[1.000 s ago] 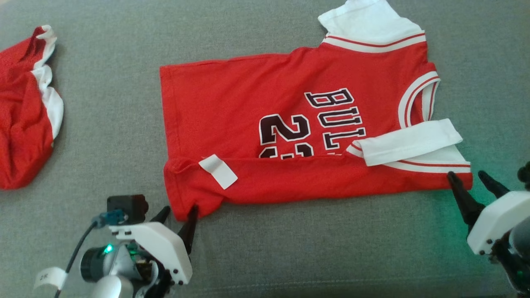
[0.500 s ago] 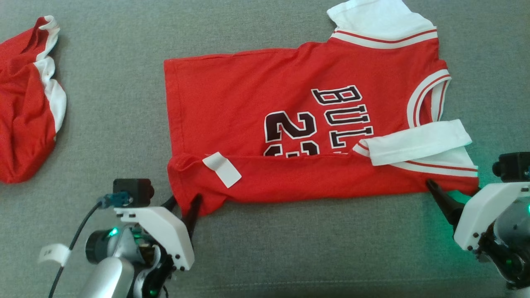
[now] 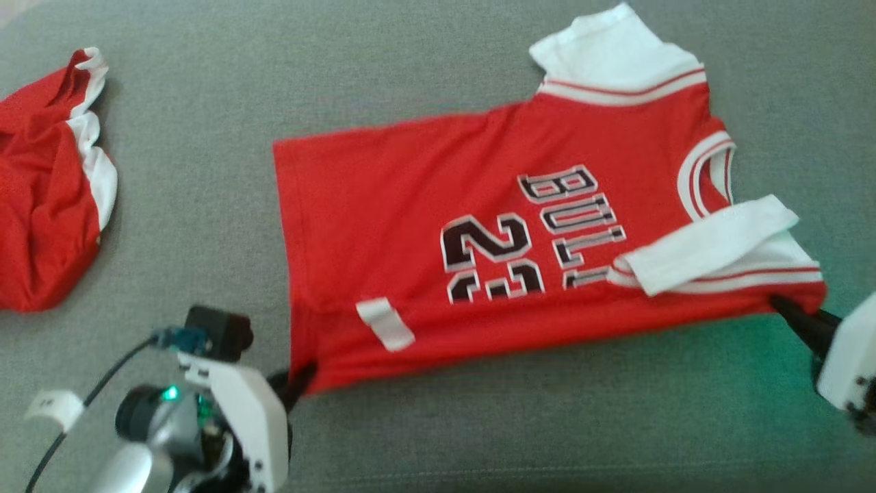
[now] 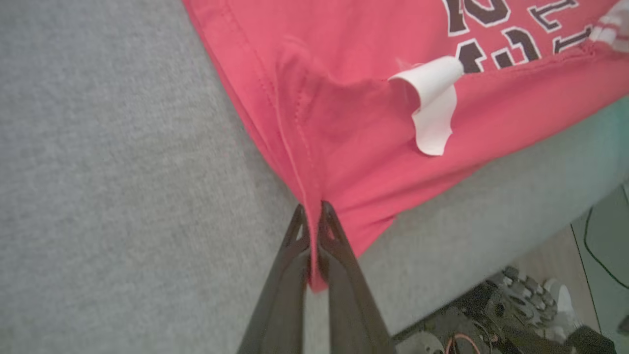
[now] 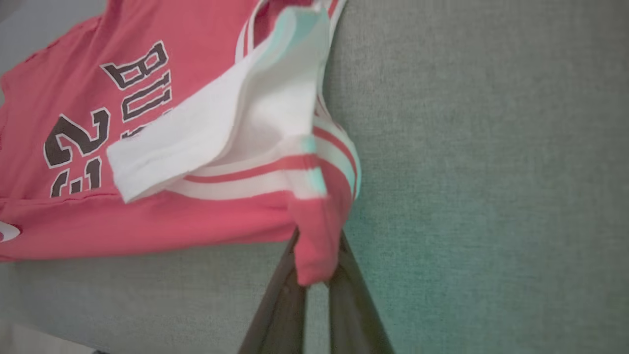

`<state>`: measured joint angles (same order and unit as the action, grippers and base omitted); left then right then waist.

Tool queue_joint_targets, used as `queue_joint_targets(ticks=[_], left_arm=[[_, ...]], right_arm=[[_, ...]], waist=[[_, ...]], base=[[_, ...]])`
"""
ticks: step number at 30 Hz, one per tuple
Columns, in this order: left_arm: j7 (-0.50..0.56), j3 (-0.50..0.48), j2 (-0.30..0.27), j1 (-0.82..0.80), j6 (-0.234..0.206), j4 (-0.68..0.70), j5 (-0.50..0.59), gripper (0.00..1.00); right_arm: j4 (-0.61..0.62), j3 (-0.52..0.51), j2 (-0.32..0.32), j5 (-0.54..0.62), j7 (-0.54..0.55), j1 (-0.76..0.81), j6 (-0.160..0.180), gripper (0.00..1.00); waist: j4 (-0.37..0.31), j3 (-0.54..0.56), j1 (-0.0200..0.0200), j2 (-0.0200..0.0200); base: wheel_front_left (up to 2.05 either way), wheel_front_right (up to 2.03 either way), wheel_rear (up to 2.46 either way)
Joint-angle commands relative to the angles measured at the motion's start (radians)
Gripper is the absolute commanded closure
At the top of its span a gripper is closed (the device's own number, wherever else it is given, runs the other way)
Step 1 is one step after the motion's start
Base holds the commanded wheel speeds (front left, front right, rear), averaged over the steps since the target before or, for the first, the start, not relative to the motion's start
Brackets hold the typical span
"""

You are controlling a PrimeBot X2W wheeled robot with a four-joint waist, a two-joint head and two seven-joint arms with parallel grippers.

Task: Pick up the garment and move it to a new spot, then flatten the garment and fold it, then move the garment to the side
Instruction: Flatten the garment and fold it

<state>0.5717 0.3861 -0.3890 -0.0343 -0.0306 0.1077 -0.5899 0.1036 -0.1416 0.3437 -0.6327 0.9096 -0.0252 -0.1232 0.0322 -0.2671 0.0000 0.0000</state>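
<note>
The garment [image 3: 424, 226] is a red jersey with white sleeves and dark lettering, spread on a grey cushioned surface [image 3: 205, 171] with its near edge folded over. My left gripper [image 3: 301, 375] is shut on the garment's near left hem corner; the left wrist view shows red cloth [image 4: 344, 137] pinched between the fingers [image 4: 282, 275] of the left gripper [image 4: 311, 209]. My right gripper [image 3: 780, 305] is shut on the near right corner below the white sleeve [image 3: 712, 243]. In the right wrist view the corner [image 5: 314, 236] hangs between the dark fingers [image 5: 356, 295]. The near edge is lifted slightly.
A second red and white cloth [image 3: 48, 185] lies crumpled at the far left. A white label [image 3: 385, 324] sticks out of the folded edge. In the left wrist view the cushion's edge, robot base parts [image 4: 496, 314] and floor show at the lower right.
Both grippers have shut on the garment's near corners and raised that edge. More of the number shows above the fold. The head view has shifted a little.
</note>
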Motion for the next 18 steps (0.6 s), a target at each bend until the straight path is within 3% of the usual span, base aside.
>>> queue_joint_targets(ticks=[1, 4, 8, 9, 10, 11, 12, 13, 18], left_arm=[[0.018, -0.047, -0.043, 0.007, 0.001, 0.049, -0.009, 1.0], [0.053, -0.051, -0.069, 0.067, -0.002, 0.106, -0.037, 1.0], [0.038, -0.041, -0.047, 0.121, -0.02, 0.115, -0.05, 1.0], [0.028, -0.035, -0.036, 0.126, -0.025, 0.108, -0.046, 1.0], [0.018, -0.027, -0.027, 0.129, -0.027, 0.098, -0.04, 0.93], [0.006, -0.022, -0.018, 0.13, -0.029, 0.089, -0.034, 0.57], [-0.006, -0.018, -0.009, 0.13, -0.032, 0.082, -0.029, 0.09], [-0.015, -0.017, -0.003, 0.129, -0.034, 0.077, -0.026, 0.0], [-0.042, -0.038, -0.025, 0.114, -0.049, 0.117, 0.007, 0.0]], right_arm=[[0.053, -0.009, 0.052, -0.01, 0.025, 0.02, -0.008, 1.0], [0.099, -0.022, 0.094, -0.03, 0.084, 0.078, -0.008, 1.0], [0.128, 0.001, 0.118, -0.033, 0.119, 0.144, -0.008, 1.0], [0.127, 0.01, 0.12, -0.022, 0.113, 0.153, -0.008, 0.75], [0.124, 0.022, 0.122, -0.01, 0.103, 0.16, -0.008, 0.04], [0.119, 0.03, 0.122, -0.003, 0.094, 0.165, -0.008, 0.0], [0.117, 0.036, 0.121, 0.0, 0.086, 0.167, -0.008, 0.0], [0.117, 0.035, 0.121, 0.002, 0.076, 0.164, -0.008, 0.0], [0.156, -0.021, 0.149, -0.005, 0.047, 0.104, -0.008, 0.0]], waist=[[0.001, 0.004, 0.0, 0.0], [0.0, 0.005, 0.0, 0.0], [0.002, 0.002, 0.0, 0.0], [0.003, 0.002, 0.0, 0.0], [0.004, 0.004, 0.0, 0.0], [0.005, 0.006, 0.0, 0.0], [0.007, 0.008, 0.0, 0.0], [0.008, 0.01, 0.0, 0.0], [0.013, 0.011, 0.0, 0.0]], base=[[0.0, 0.0, 0.0], [0.0, 0.0, 0.0], [0.0, 0.0, 0.0], [0.0, 0.0, 0.0], [0.0, 0.0, 0.0], [0.0, 0.0, 0.0], [0.0, 0.0, 0.0], [0.0, 0.0, 0.0], [0.0, 0.0, 0.0]])
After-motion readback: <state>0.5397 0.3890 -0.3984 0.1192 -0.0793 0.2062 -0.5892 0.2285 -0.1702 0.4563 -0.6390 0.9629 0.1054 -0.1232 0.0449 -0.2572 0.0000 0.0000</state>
